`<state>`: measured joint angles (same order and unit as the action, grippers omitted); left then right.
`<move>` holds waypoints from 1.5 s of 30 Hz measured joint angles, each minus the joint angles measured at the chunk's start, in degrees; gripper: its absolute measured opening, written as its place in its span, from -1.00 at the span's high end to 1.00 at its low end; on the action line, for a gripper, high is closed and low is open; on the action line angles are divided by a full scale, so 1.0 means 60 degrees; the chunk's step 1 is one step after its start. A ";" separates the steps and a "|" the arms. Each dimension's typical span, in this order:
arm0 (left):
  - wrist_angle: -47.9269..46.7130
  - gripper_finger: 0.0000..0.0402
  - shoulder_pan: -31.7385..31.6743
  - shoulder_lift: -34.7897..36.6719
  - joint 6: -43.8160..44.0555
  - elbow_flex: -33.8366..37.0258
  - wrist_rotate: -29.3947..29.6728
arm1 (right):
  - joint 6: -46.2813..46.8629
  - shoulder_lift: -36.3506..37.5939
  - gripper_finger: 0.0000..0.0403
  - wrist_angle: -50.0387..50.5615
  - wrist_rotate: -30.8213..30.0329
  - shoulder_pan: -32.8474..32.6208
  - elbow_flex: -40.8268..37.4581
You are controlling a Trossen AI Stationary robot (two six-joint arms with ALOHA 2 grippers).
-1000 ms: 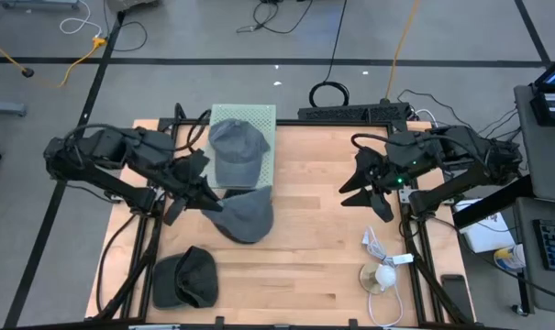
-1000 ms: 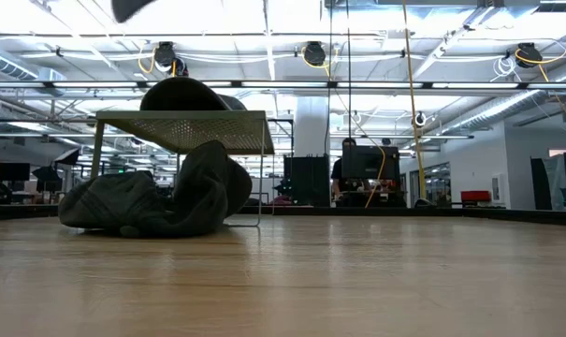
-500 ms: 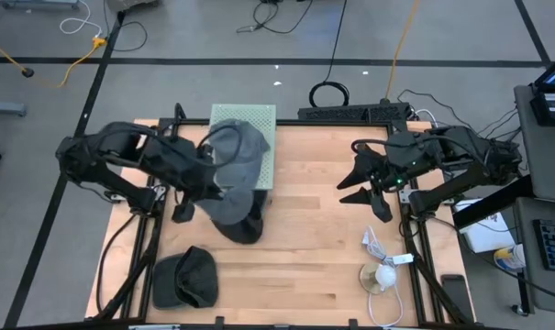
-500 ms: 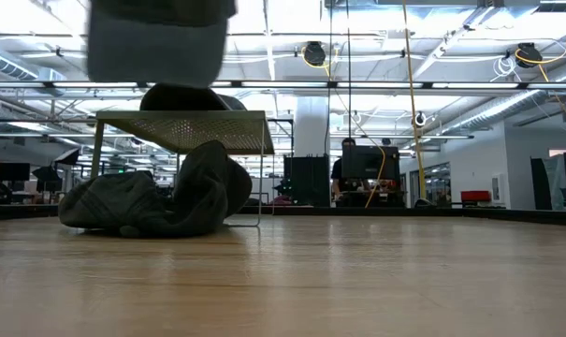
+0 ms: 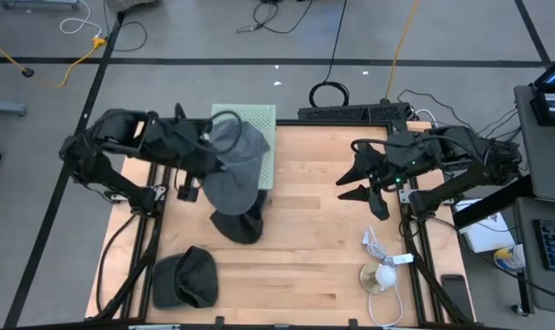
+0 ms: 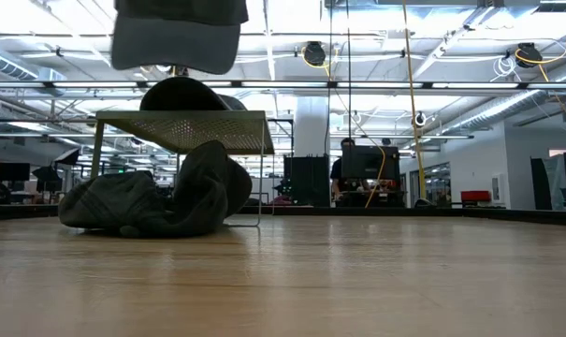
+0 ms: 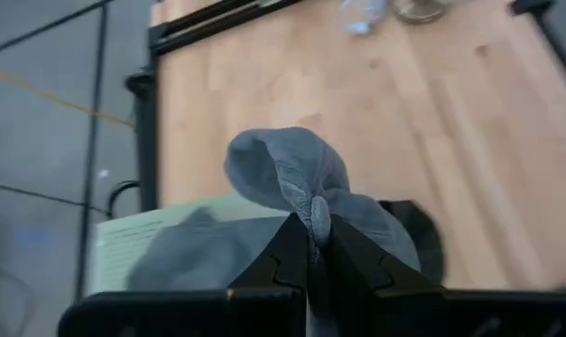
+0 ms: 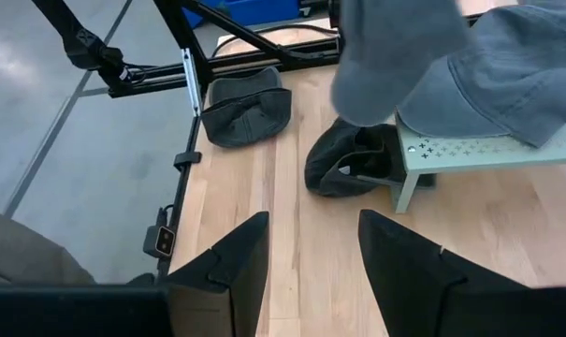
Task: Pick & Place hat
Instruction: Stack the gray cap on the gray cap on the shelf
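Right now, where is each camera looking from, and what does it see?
High view: above the table, looking down; both arms, left gripper lifting a grey hat.
Low view: at tabletop height; that hat hangs above the perforated stand.
Left wrist view: the fingers pinch the hat.
Right wrist view: the open right gripper.
All four show the lifted hat.

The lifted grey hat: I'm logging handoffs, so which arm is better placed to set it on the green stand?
Left. The left gripper already pinches the grey hat beside the stand; the right gripper hangs open, far off.
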<state>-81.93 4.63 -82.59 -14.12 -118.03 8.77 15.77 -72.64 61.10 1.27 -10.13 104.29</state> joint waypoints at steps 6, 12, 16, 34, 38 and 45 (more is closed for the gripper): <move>-0.0015 0.91 -0.1051 -0.0006 -0.1361 -0.0055 -0.0064 | -0.0307 0.0000 0.21 0.0000 0.0001 0.0000 -0.0004; 0.0062 0.91 -0.2027 -0.0218 -0.2269 -0.0048 0.0146 | -0.0364 0.0000 0.20 0.0003 0.0001 0.0004 -0.0007; 0.0310 0.91 -0.2425 -0.0401 -0.2807 -0.0075 0.0149 | -0.0364 0.0000 0.20 0.0004 0.0001 0.0004 -0.0007; 0.0350 0.91 -0.3596 -0.1815 -0.3385 -0.0048 0.1583 | -0.0754 0.0000 0.23 0.0004 0.0037 0.0004 -0.0007; 0.0330 0.91 -0.3880 -0.2046 -0.3379 -0.0048 0.1574 | -0.0754 0.0000 0.22 0.0004 0.0041 0.0004 -0.0007; 0.0168 0.90 -0.4432 -0.2373 -0.2822 -0.0048 0.1810 | -0.0754 -0.0004 0.22 -0.0003 0.0041 0.0004 -0.0007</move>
<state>-80.92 -21.96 -96.83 -31.05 -118.32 19.63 11.25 -72.66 61.08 1.52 -10.11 104.25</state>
